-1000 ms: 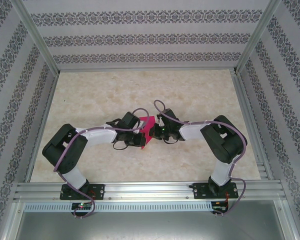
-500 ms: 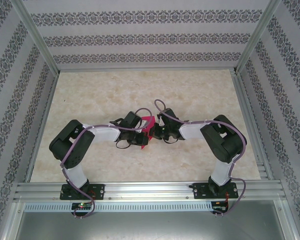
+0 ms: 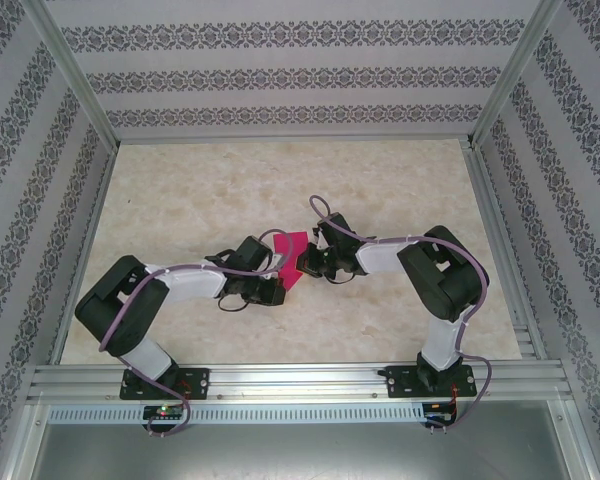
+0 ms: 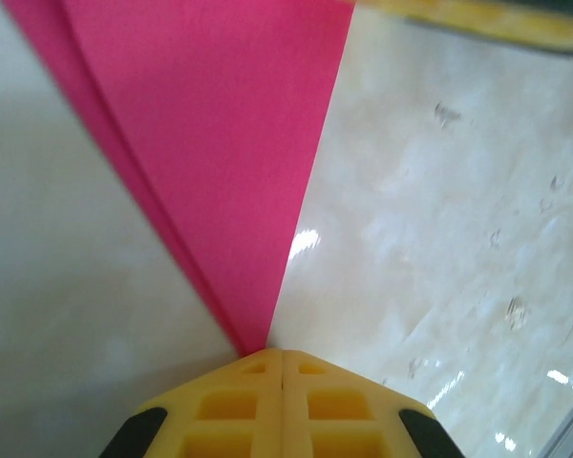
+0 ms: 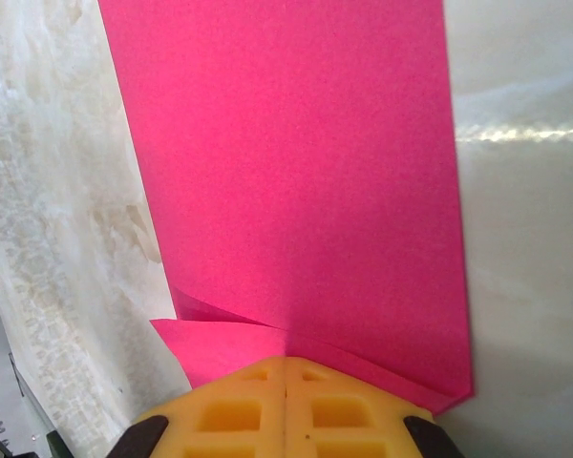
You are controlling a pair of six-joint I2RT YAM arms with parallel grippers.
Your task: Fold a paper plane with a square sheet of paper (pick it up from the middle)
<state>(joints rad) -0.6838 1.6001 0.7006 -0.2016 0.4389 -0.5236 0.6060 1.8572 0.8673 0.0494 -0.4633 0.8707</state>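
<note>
Left gripper [image 4: 282, 355] drew back | paper [image 4: 220, 143] clamped between it and right gripper [image 5: 285, 361]

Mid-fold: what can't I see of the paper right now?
Top view: paper small, partly covered by both arms; folds unreadable.
Left wrist: paper cut off at top; tip hidden in the left gripper.
Right wrist: paper cut off at top; right gripper hides the pinched edge.
</note>
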